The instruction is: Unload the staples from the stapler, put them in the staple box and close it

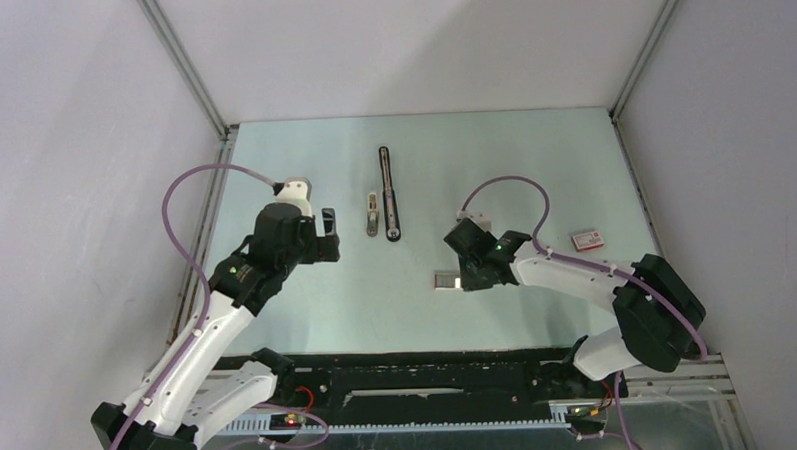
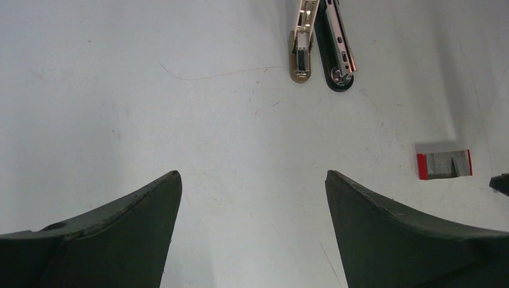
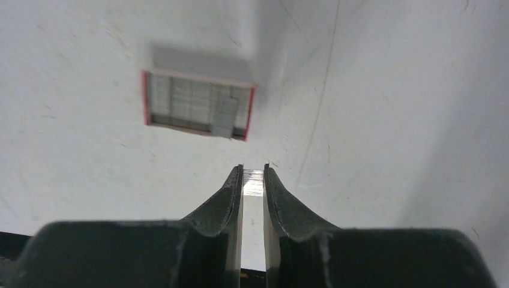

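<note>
I'm pinching staples [image 3: 253, 185] in the right gripper [image 3: 253, 171], jaws narrow, near the tray [image 3: 146, 99] for dropping. The left gripper [image 2: 252, 175] is hovering wide open, off the stapler [image 2: 336, 60].

1. The counter [image 1: 512, 151] is a pale, faintly green-white sheet, matte, with fine scratches and scuffs that show in the wrist views.
2. Plain light-grey panels close it in on three sides: a back wall [image 1: 408, 45], a left wall [image 1: 62, 147] and a right wall [image 1: 740, 93].
3. A silvery left post [image 1: 184, 62] and right post [image 1: 648, 46] rise from the counter's two far corners.
4. A black rail [image 1: 430, 374] runs along the near edge.
5. The light is soft and even, and shadows are blurred.
</note>
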